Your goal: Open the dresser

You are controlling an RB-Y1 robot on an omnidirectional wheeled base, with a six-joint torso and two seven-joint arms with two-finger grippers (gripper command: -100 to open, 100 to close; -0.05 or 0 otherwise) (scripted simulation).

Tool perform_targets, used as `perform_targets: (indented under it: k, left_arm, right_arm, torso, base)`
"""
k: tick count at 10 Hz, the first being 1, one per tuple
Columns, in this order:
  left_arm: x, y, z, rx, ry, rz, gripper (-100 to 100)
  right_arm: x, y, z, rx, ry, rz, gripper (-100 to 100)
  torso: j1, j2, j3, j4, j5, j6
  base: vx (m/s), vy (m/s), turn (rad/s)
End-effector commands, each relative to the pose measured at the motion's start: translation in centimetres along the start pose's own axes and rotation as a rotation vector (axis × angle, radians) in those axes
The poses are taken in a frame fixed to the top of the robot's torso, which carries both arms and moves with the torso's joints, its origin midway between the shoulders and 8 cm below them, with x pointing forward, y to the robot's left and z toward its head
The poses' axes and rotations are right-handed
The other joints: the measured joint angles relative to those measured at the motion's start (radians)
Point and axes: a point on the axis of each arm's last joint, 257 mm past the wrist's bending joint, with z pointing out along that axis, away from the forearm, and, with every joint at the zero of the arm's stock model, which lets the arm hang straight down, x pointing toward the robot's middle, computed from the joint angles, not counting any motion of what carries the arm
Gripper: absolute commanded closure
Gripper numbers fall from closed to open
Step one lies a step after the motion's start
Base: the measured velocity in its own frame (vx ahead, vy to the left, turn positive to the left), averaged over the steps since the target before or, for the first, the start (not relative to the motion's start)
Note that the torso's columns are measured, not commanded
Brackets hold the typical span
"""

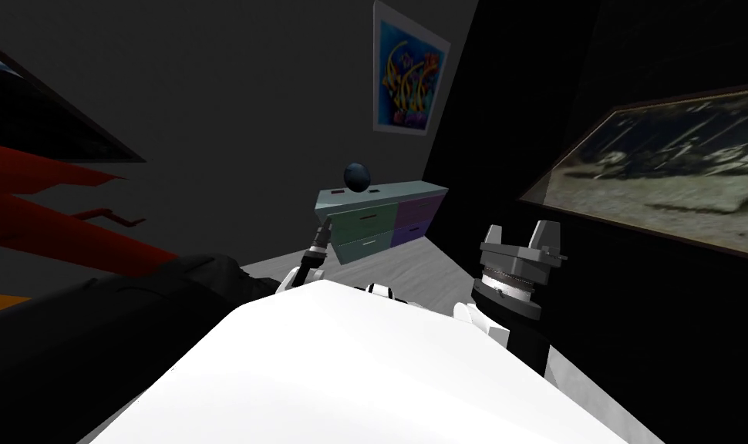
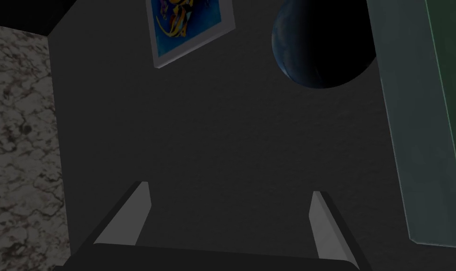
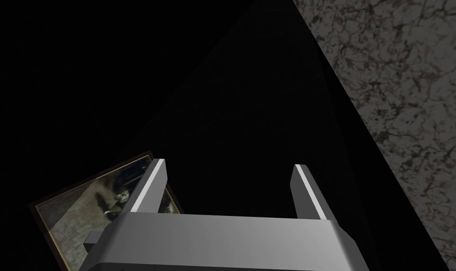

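Dresser is being faced by far wall, drawers shut; L gripper is being held nearer, at its left edge, jaws wide apart, empty; R gripper likewise open, farther back

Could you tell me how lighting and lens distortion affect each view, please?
Head view: dim, walls splayed by the wide lens, yet the dresser reads clearly. Left wrist view: dim grey wall past the open left hand, dresser edge faintly green. Right wrist view: darkest; light catches the edges of the open right hand.
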Motion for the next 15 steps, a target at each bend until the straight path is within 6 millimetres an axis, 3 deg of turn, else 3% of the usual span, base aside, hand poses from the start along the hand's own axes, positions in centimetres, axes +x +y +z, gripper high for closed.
perform_targets:
  k: [1, 11, 12, 15]
  left_arm:
    - [-0.2, 2.2, -0.3, -0.041, -0.003, 0.004, -100]
    - [-1.7, 10.1, -2.1, -0.186, -0.032, 0.011, -100]
    - [-2.0, 11.7, -2.7, -0.219, -0.042, 0.010, -100]
    - [-2.5, 14.3, -3.7, -0.271, -0.061, 0.003, -100]
  right_arm:
    - [0.0, 0.0, 0.0, 0.000, 0.000, 0.000, 0]
    - [0.0, 0.0, 0.0, 0.000, 0.000, 0.000, 0]
    - [0.0, 0.0, 0.0, 0.000, 0.000, 0.000, 0]
    - [0.0, 0.0, 0.0, 0.000, 0.000, 0.000, 0]
  torso:
    - [0.000, 0.002, 0.001, 0.000, 0.000, 0.000]
    - [0.000, 0.000, 0.000, 0.000, 0.000, 0.000]
    - [0.000, 0.001, 0.001, 0.000, 0.000, 0.000]
    - [-0.002, 0.000, 0.000, 0.000, -0.001, 0.000]
  base:
    - [0.144, -0.090, 0.052]
    - [0.140, -0.079, 0.048]
    - [0.188, -0.119, 0.106]
    - [0.205, -0.135, 0.063]
